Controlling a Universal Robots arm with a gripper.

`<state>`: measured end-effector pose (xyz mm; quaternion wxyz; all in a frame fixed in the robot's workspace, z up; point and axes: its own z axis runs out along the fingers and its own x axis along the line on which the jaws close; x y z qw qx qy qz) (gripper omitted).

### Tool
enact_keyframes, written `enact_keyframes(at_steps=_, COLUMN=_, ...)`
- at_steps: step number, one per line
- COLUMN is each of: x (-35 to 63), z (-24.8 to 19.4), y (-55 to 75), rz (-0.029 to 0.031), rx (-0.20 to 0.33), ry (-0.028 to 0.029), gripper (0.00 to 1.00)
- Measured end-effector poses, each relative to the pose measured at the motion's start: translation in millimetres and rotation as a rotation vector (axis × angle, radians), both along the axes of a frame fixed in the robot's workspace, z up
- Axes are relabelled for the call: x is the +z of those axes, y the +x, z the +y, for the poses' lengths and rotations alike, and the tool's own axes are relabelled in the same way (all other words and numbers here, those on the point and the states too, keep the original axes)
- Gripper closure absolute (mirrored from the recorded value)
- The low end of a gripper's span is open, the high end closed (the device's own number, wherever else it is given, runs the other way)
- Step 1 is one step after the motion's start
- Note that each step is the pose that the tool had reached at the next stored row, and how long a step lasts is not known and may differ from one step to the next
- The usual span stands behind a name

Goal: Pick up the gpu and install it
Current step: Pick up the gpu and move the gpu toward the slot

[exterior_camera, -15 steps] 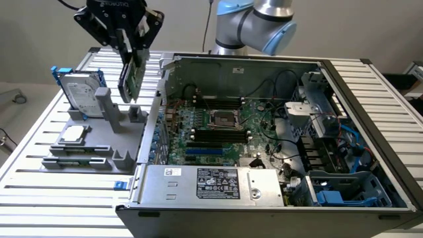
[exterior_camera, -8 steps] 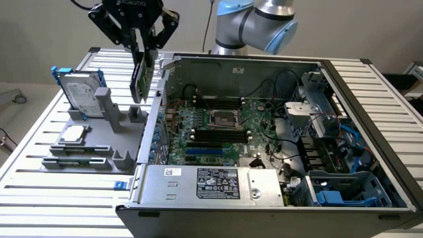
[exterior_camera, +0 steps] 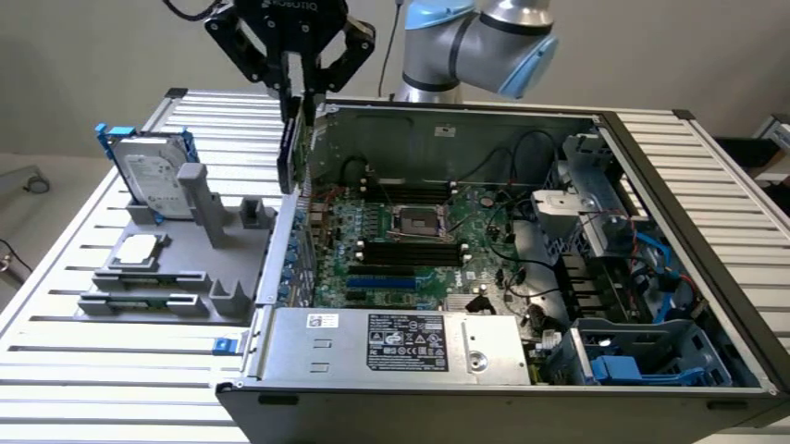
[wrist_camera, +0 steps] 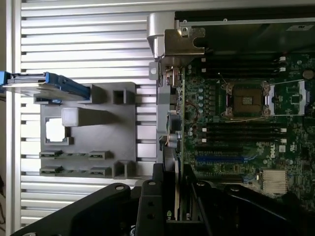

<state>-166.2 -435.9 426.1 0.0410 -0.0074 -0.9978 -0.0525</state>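
The gpu (exterior_camera: 292, 148) hangs on edge from my gripper (exterior_camera: 298, 91), which is shut on its upper edge. It hovers over the open computer case's wall on the exterior view's left, above the motherboard (exterior_camera: 395, 236). In the wrist view the gpu (wrist_camera: 171, 123) shows edge-on, its silver end bracket (wrist_camera: 170, 37) at the far end and its board facing the motherboard (wrist_camera: 246, 108). My gripper (wrist_camera: 172, 199) clamps it from both sides with the black fingers (wrist_camera: 147, 201).
A grey parts holder (exterior_camera: 185, 268) stands on the slatted table at the exterior view's left, carrying a silver hard drive in a blue frame (exterior_camera: 151, 171) and memory sticks (exterior_camera: 142, 301). The case holds a power supply (exterior_camera: 395, 347), cables and drive cages (exterior_camera: 617, 277).
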Motion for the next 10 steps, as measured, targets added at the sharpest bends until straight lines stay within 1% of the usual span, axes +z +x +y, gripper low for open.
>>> enact_keyframes(at_steps=4, x=0.7, z=-2.5, y=18.2, rz=0.012, rx=0.0, ry=-0.0001, gripper=0.74)
enact_keyframes(at_steps=7, x=0.8, z=-4.8, y=32.1, rz=0.0189, rx=0.0, ry=-0.0006, gripper=0.74)
enact_keyframes(at_steps=10, x=0.8, z=-6.9, y=45.4, rz=0.0247, rx=0.0, ry=-0.0042, gripper=0.74)
